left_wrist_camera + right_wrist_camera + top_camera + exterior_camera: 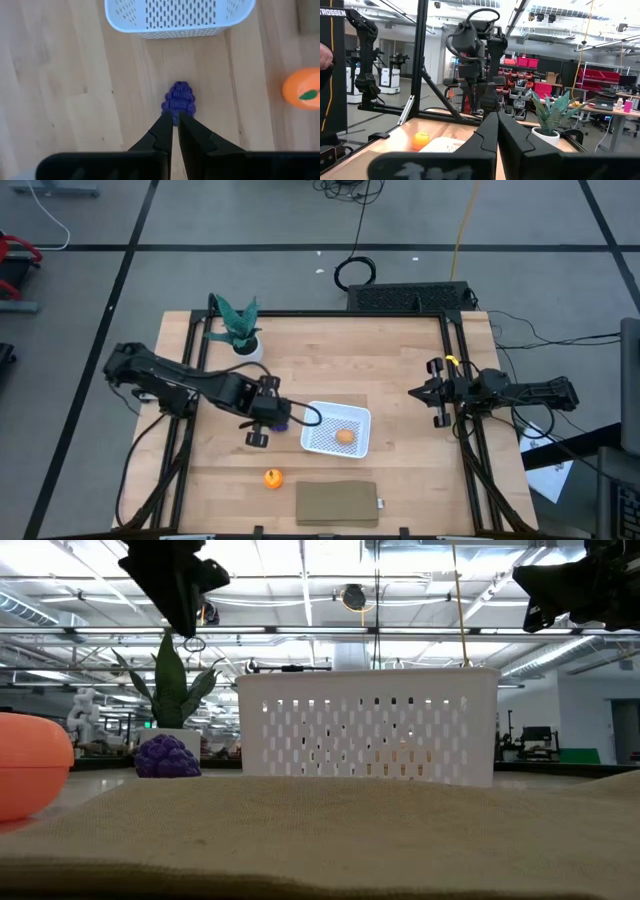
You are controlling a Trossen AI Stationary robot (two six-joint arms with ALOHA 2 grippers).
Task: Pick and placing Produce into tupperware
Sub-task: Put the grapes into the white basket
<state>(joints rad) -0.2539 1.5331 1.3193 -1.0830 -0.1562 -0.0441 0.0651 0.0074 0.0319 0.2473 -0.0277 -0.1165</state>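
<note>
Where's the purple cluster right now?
In the high view, the purple cluster lies on the table just left of the white container, under the shut left gripper.

grey floor (250,270) crossed by dark lines; beyond, bright ceiling lights (300,580) and red shelving (607,80)

Light comes from long ceiling lamps (300,580) above me, bright and even. On the wooden surface (400,380) shadows are soft and short. In the low view, the orange ball (30,775) and the brown mat (330,840) close to the camera are blurred. In my left wrist view the purple cluster (180,99) is sharp, and the picture's margins look soft.
</note>
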